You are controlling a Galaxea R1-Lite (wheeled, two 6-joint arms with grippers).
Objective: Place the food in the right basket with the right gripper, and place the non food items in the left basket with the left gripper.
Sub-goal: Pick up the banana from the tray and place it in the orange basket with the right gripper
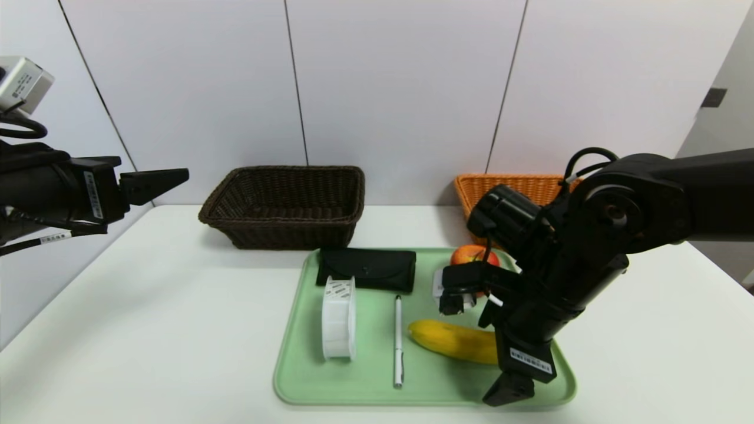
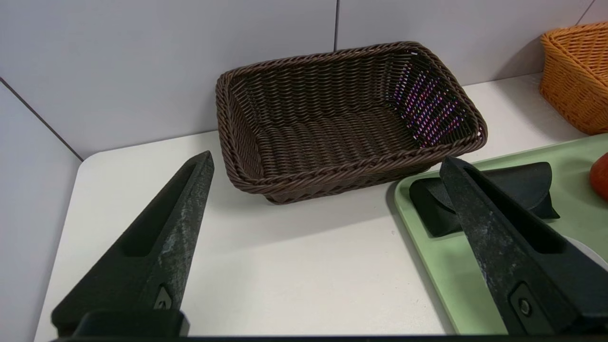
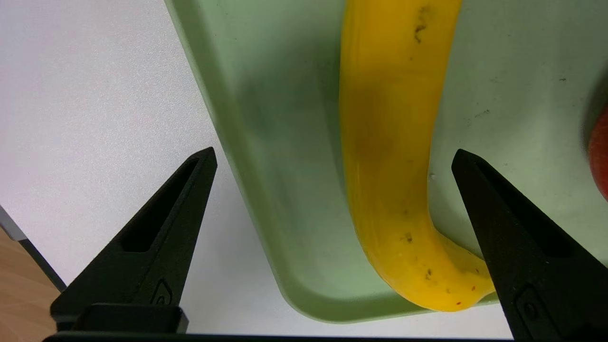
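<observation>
Two black fingers of the right gripper (image 3: 332,156) stand wide apart and point steeply down over the near right corner of the green tray (image 1: 306,377). Between them, in the right wrist view, lies the banana (image 3: 389,156), nearer to one finger than to the other; that finger's base overlaps the fruit's curved end, while the other finger (image 3: 156,237) hangs outside the tray's rim over bare white table (image 1: 147,330). Whether any finger touches the banana cannot be told. On the tray, the banana lies along the near right side, its free end pointing toward the pen (image 1: 398,341), which lies just left of it. Left of the pen stands the white spool (image 1: 339,318) on its edge. The black pouch (image 1: 366,269) rests along the tray's far edge, and the apple (image 1: 471,255) sits at the far right, partly behind the arm. Beyond the tray, the dark brown basket (image 1: 283,206) stands to the far left and the orange basket (image 1: 506,185) to the far right, both against the wall. Open table lies to the left of the tray. Well left of the tray, the left gripper (image 2: 327,164) is raised, roughly level, its fingers spread apart and holding nothing.
</observation>
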